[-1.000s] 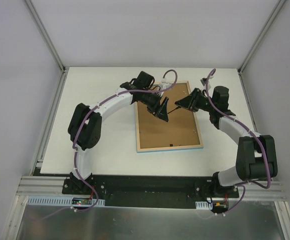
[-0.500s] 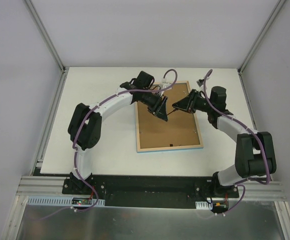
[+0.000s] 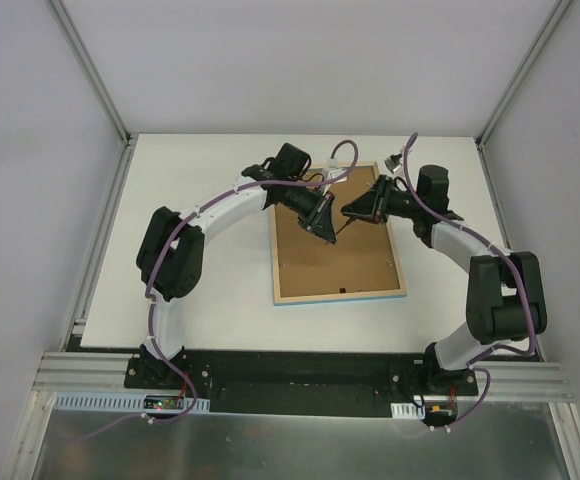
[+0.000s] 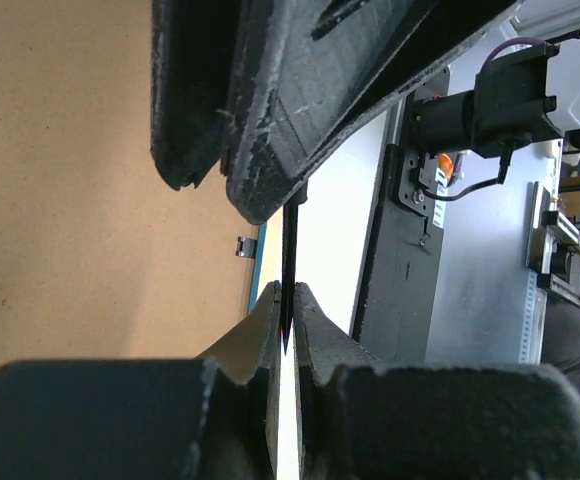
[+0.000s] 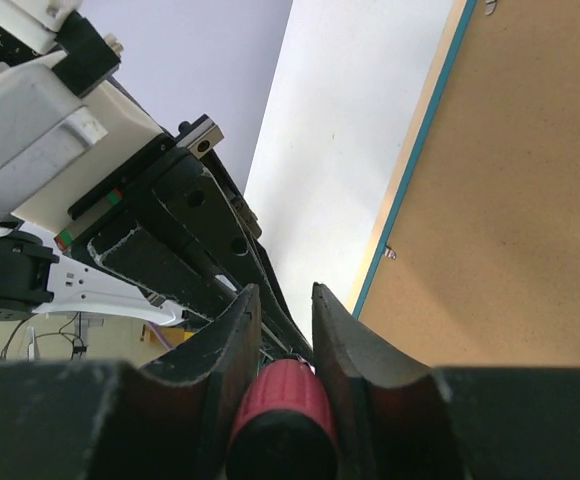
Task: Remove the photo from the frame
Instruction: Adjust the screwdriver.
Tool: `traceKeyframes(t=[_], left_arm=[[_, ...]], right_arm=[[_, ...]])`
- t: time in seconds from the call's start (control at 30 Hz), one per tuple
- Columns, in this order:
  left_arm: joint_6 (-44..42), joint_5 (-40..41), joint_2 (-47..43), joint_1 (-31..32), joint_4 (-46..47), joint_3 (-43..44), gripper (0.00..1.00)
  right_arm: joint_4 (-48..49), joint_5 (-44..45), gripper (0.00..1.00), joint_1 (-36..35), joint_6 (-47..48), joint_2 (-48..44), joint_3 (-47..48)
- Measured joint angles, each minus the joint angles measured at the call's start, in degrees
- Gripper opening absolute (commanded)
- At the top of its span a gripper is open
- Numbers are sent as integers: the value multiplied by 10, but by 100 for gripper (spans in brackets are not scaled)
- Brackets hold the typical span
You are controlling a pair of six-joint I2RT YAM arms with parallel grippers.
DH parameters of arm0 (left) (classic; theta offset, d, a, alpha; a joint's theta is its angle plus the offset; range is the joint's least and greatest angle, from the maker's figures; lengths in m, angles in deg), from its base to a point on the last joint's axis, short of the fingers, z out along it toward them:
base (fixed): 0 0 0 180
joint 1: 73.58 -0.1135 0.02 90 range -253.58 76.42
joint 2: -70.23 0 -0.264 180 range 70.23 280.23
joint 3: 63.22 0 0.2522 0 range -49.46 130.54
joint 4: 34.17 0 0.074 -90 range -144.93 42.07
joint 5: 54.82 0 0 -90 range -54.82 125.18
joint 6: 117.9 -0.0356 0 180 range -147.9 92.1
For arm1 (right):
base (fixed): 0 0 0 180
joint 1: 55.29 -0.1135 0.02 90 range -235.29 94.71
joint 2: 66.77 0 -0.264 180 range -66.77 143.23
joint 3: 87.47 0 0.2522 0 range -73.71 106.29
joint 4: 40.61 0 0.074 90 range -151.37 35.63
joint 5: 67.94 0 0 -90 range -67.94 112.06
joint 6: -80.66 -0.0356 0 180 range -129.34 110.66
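On the white worktop (image 3: 200, 300) the frame (image 3: 335, 265) lies face down, brown back up, the photo hidden beneath. Above it the right pincer (image 5: 285, 300) grips the red handle of the screwdriver (image 5: 280, 420); the left pincer (image 4: 285, 305) is closed tight on its thin shaft (image 4: 291, 240). Likely a tool handover: next, 1 pincer must release so the tip reaches a back clip (image 4: 246, 245).

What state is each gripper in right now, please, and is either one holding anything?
Left gripper: closed on the thin black shaft of the screwdriver.
Right gripper: closed on the same screwdriver's red handle.
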Motion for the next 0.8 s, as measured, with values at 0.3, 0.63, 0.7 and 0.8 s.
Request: traceKeyframes(t=[0.3,0.63,0.7,0.8], left_arm=[[-37,5,0,1,-5,0,0],[-56,25,0,8,-23,0,0],[-59,28,0,8,-23,0,0],[-62,30,0,8,-29,0,0]], right_arm=[[-174,-59,38,-1,128,15,87],[-412,-46,38,-1,332,15,152],[-433,-43,38,-2,356,15,157],[-456,-33,38,-4,380,15,157]])
